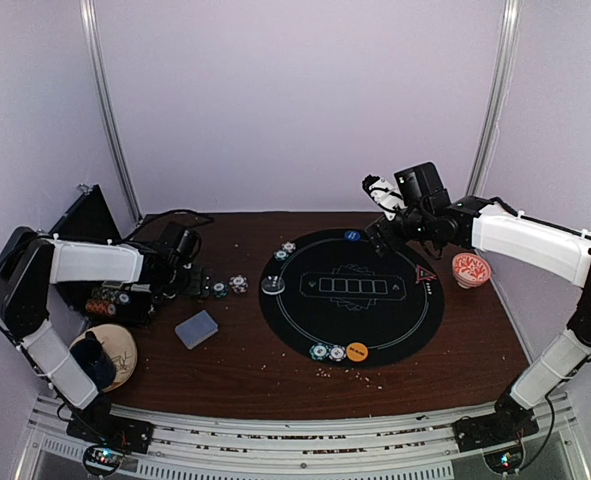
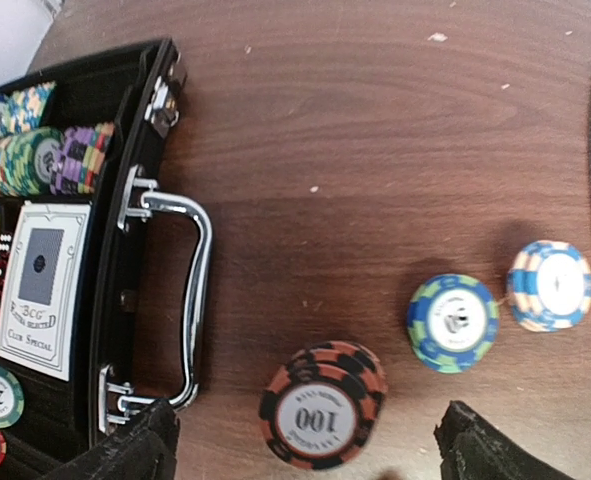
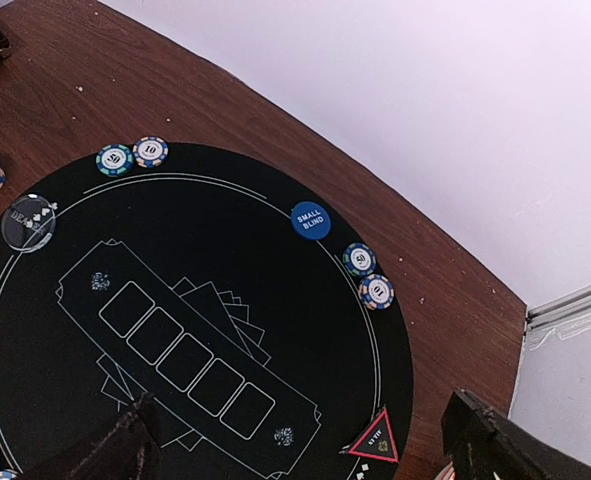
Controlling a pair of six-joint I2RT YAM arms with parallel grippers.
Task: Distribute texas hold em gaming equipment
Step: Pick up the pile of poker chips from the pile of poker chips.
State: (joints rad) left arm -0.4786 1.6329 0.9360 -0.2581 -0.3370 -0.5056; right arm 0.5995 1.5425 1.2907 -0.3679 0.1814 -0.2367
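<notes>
Left wrist view, left gripper [image 1: 195,284]: jaws wide apart, gripping nothing, low over the table [image 2: 375,130].
100 chip stack [image 2: 322,405]: black-and-orange, marked "100"; lies on the table between the left gripper's fingers [image 2: 125,450], touching neither.
Blue-and-green chip [image 2: 452,322]: just beyond the stack, clear of the gripper; its print is too small to read.
Blue-and-orange chip [image 2: 549,285]: beside the blue-and-green chip, nearer the mat.
Case [image 2: 125,250]: black, chrome handle, open, to one side of the left gripper; holds rows of chips [image 2: 35,150], one flat chip marked "20".
Boxed deck [image 2: 40,285]: in the case; label reads "BCG" and "Club Special".
Loose card deck [image 1: 196,328]: grey-blue back, on the table near the left gripper and apart from it.
Right gripper [image 1: 383,230]: jaws wide apart, empty, above the far rim of the mat [image 3: 225,230].
SMALL BLIND disc [image 3: 310,220]: blue, so lettered, on the mat rim ahead of the right gripper.
Rim chips [image 3: 114,159]: a pair marked "50" and "10".
Red triangle marker [image 3: 375,440]: on the mat edge between the right gripper's fingers; lettering unreadable.
Orange disc [image 1: 356,351]: near rim of the mat, beside two chips.
Bowl [image 1: 471,267]: red-and-white, on the table right of the mat.
</notes>
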